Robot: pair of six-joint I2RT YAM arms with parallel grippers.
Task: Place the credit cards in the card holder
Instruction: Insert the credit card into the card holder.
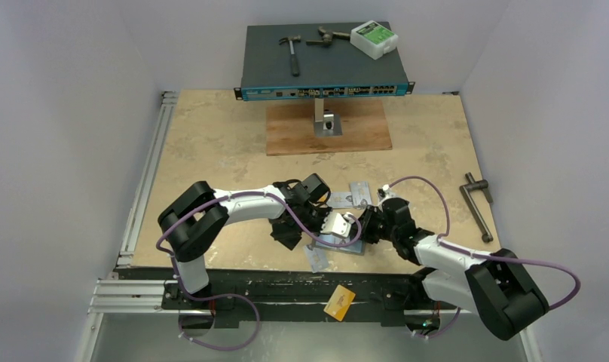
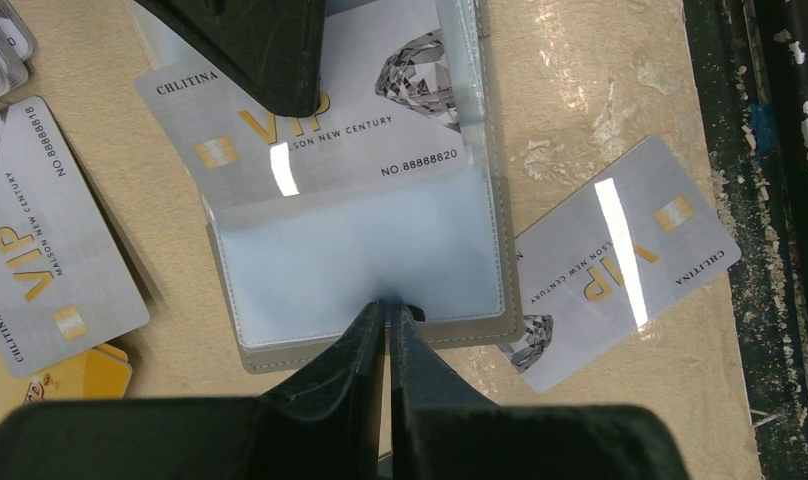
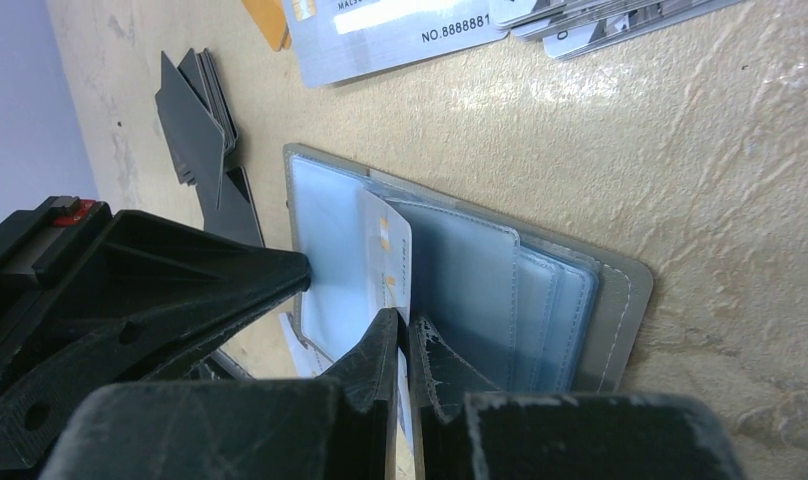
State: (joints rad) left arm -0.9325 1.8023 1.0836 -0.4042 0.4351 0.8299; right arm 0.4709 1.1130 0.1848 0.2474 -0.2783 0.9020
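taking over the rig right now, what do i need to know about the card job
Left gripper: shut, pinching the edge of the open card holder.
Right gripper: shut on a silver VIP card, which sits partly inside a clear sleeve, not fully in.
Done: no card visibly seated yet.
Left: push this card home, then load the rest. A loose silver card and a second silver card lie on either side of the holder, with an orange card near the second. Another orange card lies on the front rail.
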